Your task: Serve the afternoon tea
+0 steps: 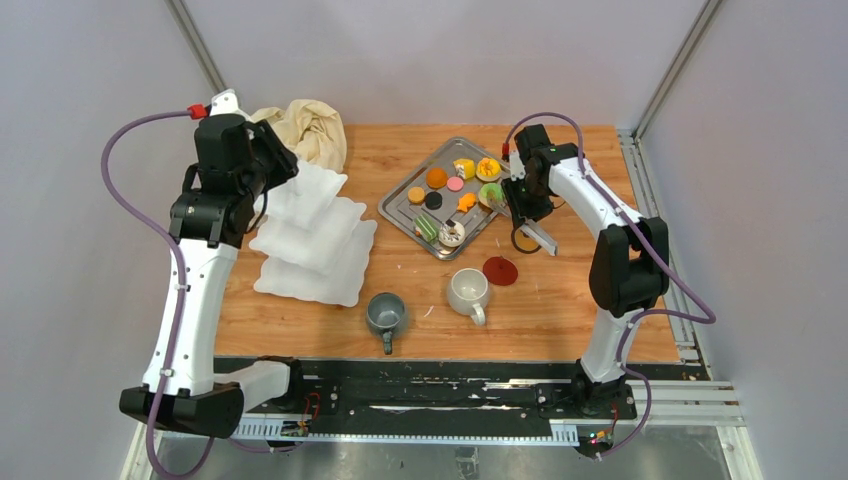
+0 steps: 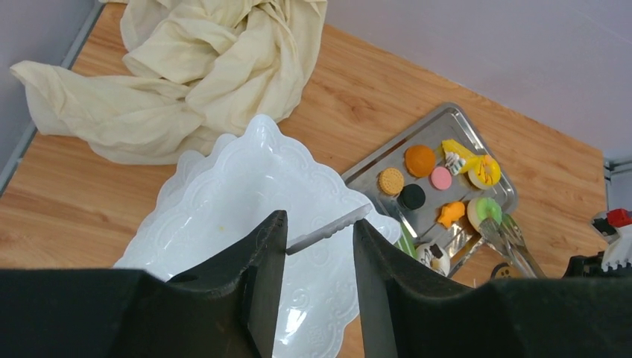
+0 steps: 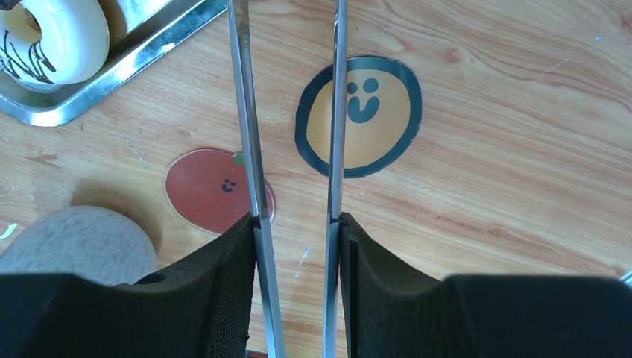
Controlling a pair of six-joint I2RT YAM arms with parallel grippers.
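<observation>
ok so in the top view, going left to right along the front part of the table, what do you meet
stand → grey mug → white mug → red disc

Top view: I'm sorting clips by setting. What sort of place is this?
Likely a robot lab test cell: bare grey walls, aluminium frame rails, and a left arm and right arm bolted beside a wooden table.

- Your small colourful pastries (image 1: 437, 178) lie on the steel tray (image 1: 398, 210).
- Your white three-tier stand (image 1: 315, 235) sits left.
- Grey mug (image 1: 386, 314), white mug (image 1: 468, 290) stand upright, near front.
</observation>
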